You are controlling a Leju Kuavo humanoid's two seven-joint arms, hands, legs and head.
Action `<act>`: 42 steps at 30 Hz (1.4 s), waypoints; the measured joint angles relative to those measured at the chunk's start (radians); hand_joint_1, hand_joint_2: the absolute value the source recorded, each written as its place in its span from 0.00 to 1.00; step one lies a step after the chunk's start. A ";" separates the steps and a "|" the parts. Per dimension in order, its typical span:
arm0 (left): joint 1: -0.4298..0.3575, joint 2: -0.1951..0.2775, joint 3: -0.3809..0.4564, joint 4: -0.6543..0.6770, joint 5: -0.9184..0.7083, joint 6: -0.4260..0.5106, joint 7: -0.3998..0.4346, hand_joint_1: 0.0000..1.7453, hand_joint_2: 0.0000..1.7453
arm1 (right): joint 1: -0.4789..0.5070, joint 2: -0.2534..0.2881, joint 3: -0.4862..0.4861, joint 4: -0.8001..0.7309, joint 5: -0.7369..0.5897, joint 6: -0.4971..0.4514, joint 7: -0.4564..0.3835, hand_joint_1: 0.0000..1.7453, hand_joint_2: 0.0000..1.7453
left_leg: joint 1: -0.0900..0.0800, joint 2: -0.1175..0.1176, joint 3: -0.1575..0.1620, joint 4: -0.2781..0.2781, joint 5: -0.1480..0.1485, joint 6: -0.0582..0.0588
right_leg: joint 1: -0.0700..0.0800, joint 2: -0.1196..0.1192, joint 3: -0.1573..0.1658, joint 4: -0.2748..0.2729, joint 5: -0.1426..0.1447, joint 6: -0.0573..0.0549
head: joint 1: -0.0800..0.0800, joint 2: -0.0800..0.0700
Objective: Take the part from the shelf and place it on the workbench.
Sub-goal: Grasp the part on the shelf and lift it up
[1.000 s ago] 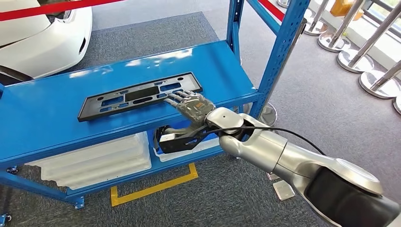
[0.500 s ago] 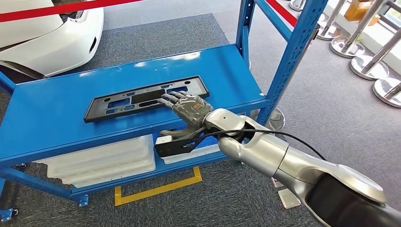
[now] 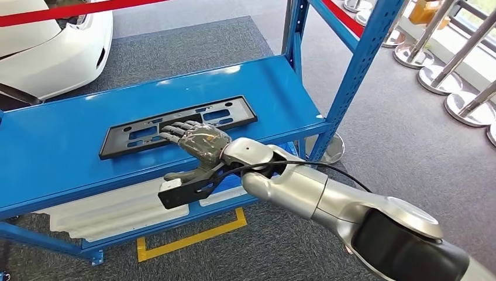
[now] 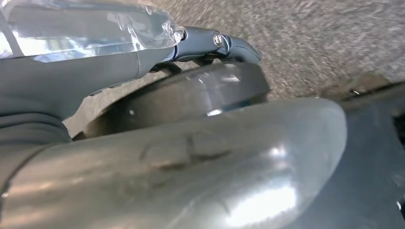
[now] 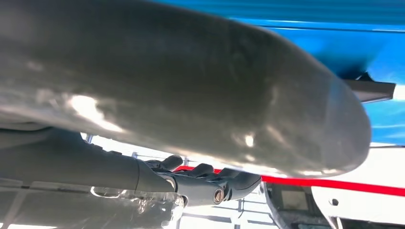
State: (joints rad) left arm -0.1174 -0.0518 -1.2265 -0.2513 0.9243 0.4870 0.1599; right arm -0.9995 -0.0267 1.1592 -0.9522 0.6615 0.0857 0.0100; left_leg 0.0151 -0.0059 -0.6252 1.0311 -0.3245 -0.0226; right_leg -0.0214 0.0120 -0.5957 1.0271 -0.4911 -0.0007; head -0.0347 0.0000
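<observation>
The part is a long black plastic frame with cut-outs, lying flat on the blue shelf near its front edge. My right hand reaches in over the shelf front, its fingers spread flat over the middle of the part's near rail, its thumb hanging below the shelf edge. It grips nothing. In the right wrist view the right hand's fingers are seen against the white car and red tape. My left hand hangs over grey carpet with nothing in it.
Blue uprights stand at the shelf's right end. White moulded trays lie on the lower shelf. A white car and red tape are behind. Chrome stanchions stand at the far right. Yellow floor marking runs under the shelf.
My right hand has slid left along the part, from its right end to its middle. The part stays put on the shelf. The view has shifted slightly.
</observation>
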 joint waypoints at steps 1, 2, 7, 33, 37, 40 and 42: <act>0.000 0.000 0.000 0.000 0.001 0.003 0.002 0.00 0.00 | -0.001 0.002 0.000 0.005 -0.001 0.000 -0.001 0.00 0.00 | 0.001 0.000 0.004 -0.004 0.001 0.008 | -0.001 -0.002 -0.004 0.014 -0.010 0.004 | 0.005 0.000; -0.001 0.000 0.000 0.000 0.003 0.005 0.004 0.00 0.00 | -0.002 0.004 0.000 0.009 -0.002 0.000 -0.002 0.00 0.00 | 0.001 0.000 0.008 -0.007 0.001 0.016 | -0.002 -0.003 -0.018 0.049 -0.031 0.007 | 0.011 0.000; 0.001 -0.001 0.000 0.000 0.010 0.012 0.010 0.00 0.00 | 0.000 0.006 0.007 0.038 -0.004 0.000 -0.004 0.00 0.00 | -0.014 0.000 0.015 -0.008 -0.006 0.035 | 0.000 -0.006 -0.159 0.301 -0.112 0.001 | 0.043 0.000; -0.001 -0.010 0.000 -0.002 0.015 0.016 0.010 0.00 0.00 | -0.007 0.020 0.013 0.089 -0.008 -0.011 0.012 0.00 0.00 | 0.008 -0.001 -0.001 -0.001 0.002 0.007 | 0.000 -0.004 0.017 0.021 -0.039 0.006 | 0.023 0.000; -0.001 -0.010 0.000 -0.002 0.016 0.016 0.010 0.00 0.00 | -0.001 0.014 0.013 0.090 -0.005 -0.010 0.020 0.00 0.00 | -0.001 0.000 0.011 -0.002 -0.010 0.027 | -0.001 -0.007 -0.118 0.256 -0.117 0.006 | 0.049 0.000; 0.001 -0.010 0.000 -0.002 0.016 0.015 0.009 0.00 0.00 | 0.004 0.008 0.013 0.090 -0.004 -0.008 0.026 0.00 0.00 | -0.012 -0.003 0.032 -0.002 -0.025 0.030 | 0.006 -0.007 -0.130 0.211 -0.037 -0.010 | 0.064 0.000; 0.001 -0.011 0.000 -0.002 0.016 0.015 0.007 0.00 0.00 | 0.004 0.005 0.013 0.090 -0.004 -0.006 0.031 0.00 0.00 | -0.016 -0.005 0.046 -0.001 -0.037 0.027 | 0.017 -0.007 -0.080 0.081 0.035 -0.027 | 0.067 0.000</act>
State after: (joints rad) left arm -0.1164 -0.0624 -1.2266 -0.2533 0.9404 0.5022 0.1672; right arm -0.9959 -0.0213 1.1726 -0.8618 0.6577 0.0798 0.0410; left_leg -0.0009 -0.0105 -0.5796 1.0297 -0.3617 0.0040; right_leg -0.0045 0.0045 -0.6753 1.1077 -0.4562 -0.0277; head 0.0321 0.0000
